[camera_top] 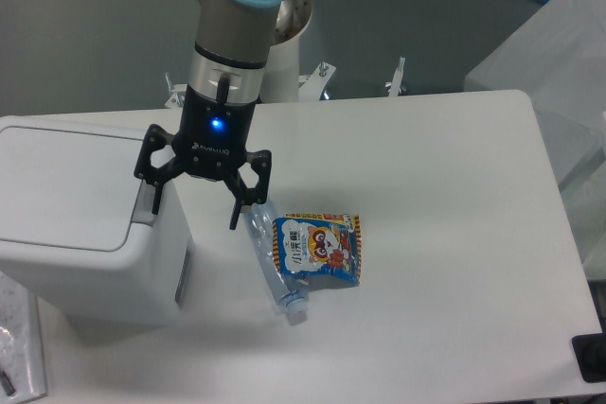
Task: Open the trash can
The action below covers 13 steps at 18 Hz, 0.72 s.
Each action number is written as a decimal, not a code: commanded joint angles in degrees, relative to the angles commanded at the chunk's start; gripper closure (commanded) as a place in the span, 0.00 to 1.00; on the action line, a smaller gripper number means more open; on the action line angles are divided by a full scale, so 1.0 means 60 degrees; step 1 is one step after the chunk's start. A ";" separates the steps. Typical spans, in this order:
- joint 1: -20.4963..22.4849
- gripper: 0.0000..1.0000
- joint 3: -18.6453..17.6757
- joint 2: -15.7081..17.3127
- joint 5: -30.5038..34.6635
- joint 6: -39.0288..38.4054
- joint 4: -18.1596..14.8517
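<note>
Gripper (195,210): black, two fingers spread wide, nothing between them; blue light lit on the body. Hangs over the right edge of the trash can, left finger (151,191) down beside the grey button strip (145,202), right finger out over the table near the bottle. Placed so, most likely, to bring a fingertip onto the button and release the lid.

Trash can (85,234): large white boxy bin with rounded corners, at the left edge of the table (445,234). Flat white lid (62,186) shut and level; grey strip along its right side. Not yet open.

Plastic bottle (270,262): clear, lying flat just right of the bin, partly under the snack bag.

Snack bag (317,250): blue, cartoon print, lying flat, touching the bottle.
</note>
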 joint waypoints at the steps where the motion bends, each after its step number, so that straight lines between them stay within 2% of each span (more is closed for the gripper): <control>1: 0.0000 0.00 -0.0015 0.0000 0.0000 0.0000 0.0000; 7: 0.0000 0.00 0.0058 0.0015 0.0000 0.0000 -0.0015; 13: 0.0204 0.00 0.0834 0.0000 0.0029 0.0292 0.0015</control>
